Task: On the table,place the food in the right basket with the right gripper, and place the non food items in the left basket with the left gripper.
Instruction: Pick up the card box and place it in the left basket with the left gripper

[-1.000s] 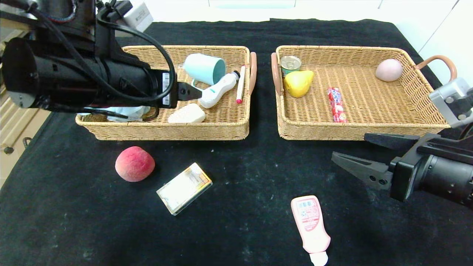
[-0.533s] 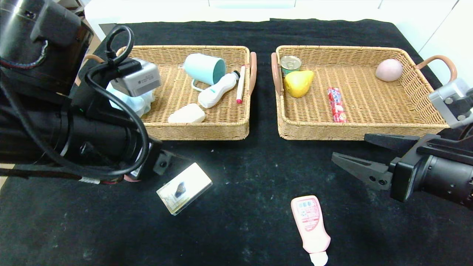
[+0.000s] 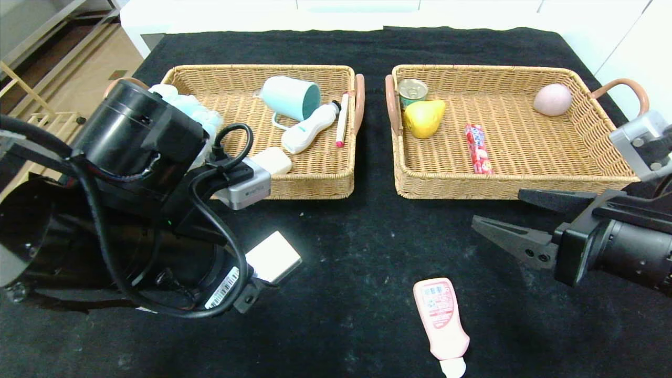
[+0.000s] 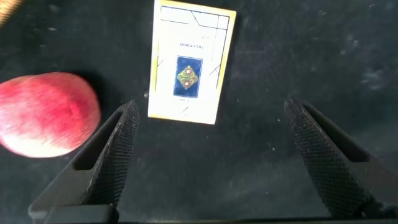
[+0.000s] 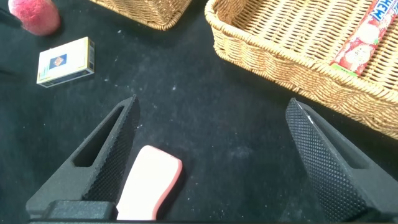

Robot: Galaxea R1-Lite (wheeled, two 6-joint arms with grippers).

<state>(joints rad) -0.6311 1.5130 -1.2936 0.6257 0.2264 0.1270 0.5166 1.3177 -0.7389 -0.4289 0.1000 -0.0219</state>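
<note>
two textured fingers [image 4: 112, 155] of the left gripper [image 4: 214, 158] are standing wide apart and gripping nothing, and are hanging above the black table [image 3: 357, 241]. just ahead of the fingertips, the boxed cream bar [image 4: 193, 62] is lying flat. its long axis is running away from the gripper, roughly square to the line joining the two fingers, so a closing stroke would be meeting its long sides. it is sitting nearer one finger than the other, so centring is likely needed before descent. beside that finger, apart from the box, the peach [image 4: 46, 112] is resting. the left arm is clearly nearer the box. farther out, the left basket [image 3: 315, 184] is already holding the blue pouf [image 3: 202, 113]. the right gripper [image 3: 517, 218] is idling near the right basket [image 3: 504, 184], fingers spread and empty, with the pink bottle [image 3: 441, 317] close below.
</note>
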